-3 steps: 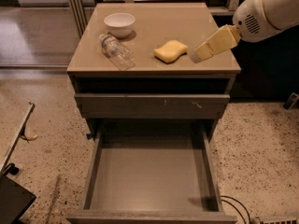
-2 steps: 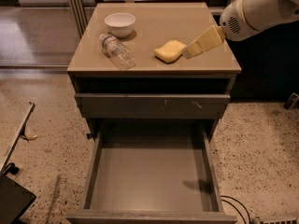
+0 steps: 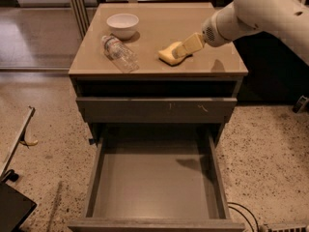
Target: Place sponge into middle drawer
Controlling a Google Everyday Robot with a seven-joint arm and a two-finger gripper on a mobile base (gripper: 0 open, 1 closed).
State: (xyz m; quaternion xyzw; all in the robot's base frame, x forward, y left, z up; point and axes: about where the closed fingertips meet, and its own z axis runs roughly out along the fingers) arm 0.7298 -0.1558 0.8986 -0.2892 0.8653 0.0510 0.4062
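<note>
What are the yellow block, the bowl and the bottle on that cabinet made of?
The sponge, with the gripper at its right end, looks like matte pale-yellow foam. The bowl is smooth, glossy white: ceramic or plastic, can't tell. The bottle, lying down, looks like clear plastic; the tabletop shows through it.

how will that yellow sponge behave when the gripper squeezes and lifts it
The sponge looks like soft foam, so it will probably squash under the gripper, which is at its right end on the cabinet top. It is likely light for its size. Lying flat, it should not roll.
</note>
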